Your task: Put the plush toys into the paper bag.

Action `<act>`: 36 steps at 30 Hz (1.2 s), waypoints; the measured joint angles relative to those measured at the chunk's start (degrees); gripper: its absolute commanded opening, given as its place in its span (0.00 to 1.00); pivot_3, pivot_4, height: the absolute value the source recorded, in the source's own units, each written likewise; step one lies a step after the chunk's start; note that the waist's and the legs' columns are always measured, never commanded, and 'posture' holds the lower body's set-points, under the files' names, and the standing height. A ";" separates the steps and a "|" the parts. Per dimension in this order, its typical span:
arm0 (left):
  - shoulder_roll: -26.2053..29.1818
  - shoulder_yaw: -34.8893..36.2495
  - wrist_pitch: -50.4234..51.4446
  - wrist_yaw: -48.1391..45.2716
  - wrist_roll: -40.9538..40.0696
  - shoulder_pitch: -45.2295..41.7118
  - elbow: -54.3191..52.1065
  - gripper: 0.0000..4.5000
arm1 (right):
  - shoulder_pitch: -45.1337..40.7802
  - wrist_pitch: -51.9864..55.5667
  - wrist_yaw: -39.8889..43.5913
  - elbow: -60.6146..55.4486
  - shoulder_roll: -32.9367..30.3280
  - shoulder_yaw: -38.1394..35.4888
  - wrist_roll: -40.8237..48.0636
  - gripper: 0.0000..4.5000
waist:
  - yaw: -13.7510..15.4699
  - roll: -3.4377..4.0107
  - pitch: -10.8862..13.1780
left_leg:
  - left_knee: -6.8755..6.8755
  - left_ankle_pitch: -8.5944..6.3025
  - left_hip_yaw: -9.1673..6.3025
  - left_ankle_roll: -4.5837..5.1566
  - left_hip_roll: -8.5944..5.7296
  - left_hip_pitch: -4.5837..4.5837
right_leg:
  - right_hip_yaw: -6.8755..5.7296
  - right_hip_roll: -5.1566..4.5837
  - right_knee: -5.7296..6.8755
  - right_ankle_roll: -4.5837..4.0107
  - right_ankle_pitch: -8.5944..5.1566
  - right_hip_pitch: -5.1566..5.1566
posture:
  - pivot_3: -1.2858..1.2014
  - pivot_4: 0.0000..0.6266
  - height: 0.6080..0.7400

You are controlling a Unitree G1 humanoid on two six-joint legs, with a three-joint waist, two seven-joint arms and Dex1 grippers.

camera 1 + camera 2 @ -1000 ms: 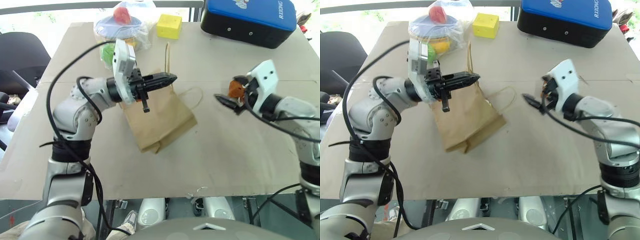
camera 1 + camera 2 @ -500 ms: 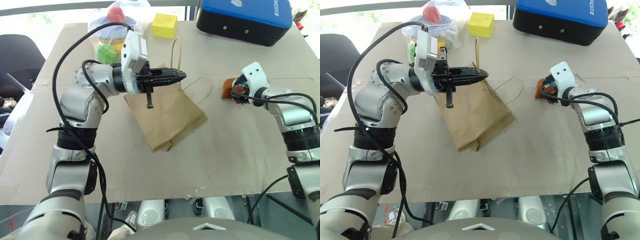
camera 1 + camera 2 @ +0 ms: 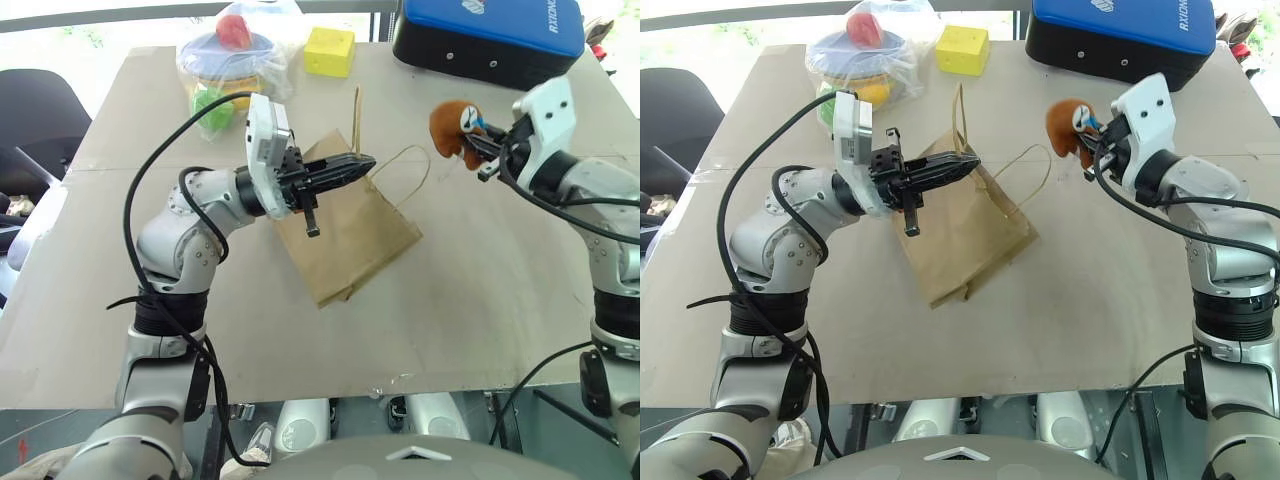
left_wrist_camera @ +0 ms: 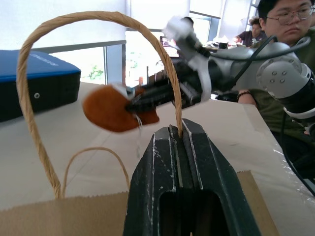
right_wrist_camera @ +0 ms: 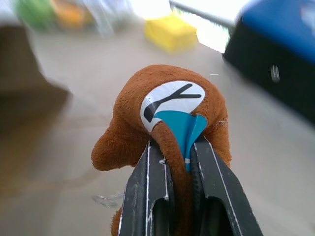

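Observation:
The brown paper bag (image 3: 350, 235) lies flat on the cardboard-covered table (image 3: 500, 290). My left gripper (image 3: 365, 160) is shut on one of its twine handles (image 4: 98, 17), which it holds up as a loop; the second handle (image 3: 410, 165) lies loose. A brown-orange plush toy (image 3: 452, 125) with a blue mark hangs in the air to the right of the bag's mouth. My right gripper (image 5: 179, 152) is shut on it, pinching the toy (image 5: 167, 108) at its blue tag. In the left wrist view the plush (image 4: 110, 109) shows just beyond the raised handle.
A clear bag of colourful plastic toys (image 3: 232, 55) and a yellow cube (image 3: 330, 50) sit at the table's far edge. A blue-and-black case (image 3: 490, 35) stands at the far right. A black chair (image 3: 35, 110) is off the left side. A person (image 4: 290, 29) sits beyond the table.
My right gripper has shut on the brown-orange plush and lifted it off the table, up and toward the bag. The left gripper still holds the handle.

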 measured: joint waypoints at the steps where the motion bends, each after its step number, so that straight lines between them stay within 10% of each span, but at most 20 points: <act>1: 0.00 0.09 -0.18 -0.03 -0.09 0.24 -0.12 0.00 | -0.22 0.58 0.45 -1.22 0.00 0.04 1.06 0.01 | 0.10 0.00 0.00 | 0.00 0.00 -0.01 0.00 -0.01 0.00 | -0.03 -0.01 -0.01 0.00 0.00 0.01 | 0.52 0.24 0.95; 17: -0.41 1.50 -2.43 1.34 -0.29 3.62 -1.10 0.00 | -7.40 -7.47 15.62 7.19 3.65 26.02 -3.17 0.01 | 0.02 0.00 0.00 | 0.04 0.00 -0.06 0.00 -0.02 -0.01 | -0.08 -0.02 -0.03 0.00 0.00 0.02 | 0.52 0.24 0.95; 36: -1.12 3.13 -0.49 4.37 -4.01 9.94 -7.19 0.00 | -3.57 -25.46 26.55 21.67 17.29 28.97 -4.94 0.08 | -0.16 0.00 -0.01 | 0.07 0.00 -0.11 0.00 -0.02 0.02 | -0.14 -0.07 0.04 0.00 0.00 0.07 | 0.52 0.24 0.95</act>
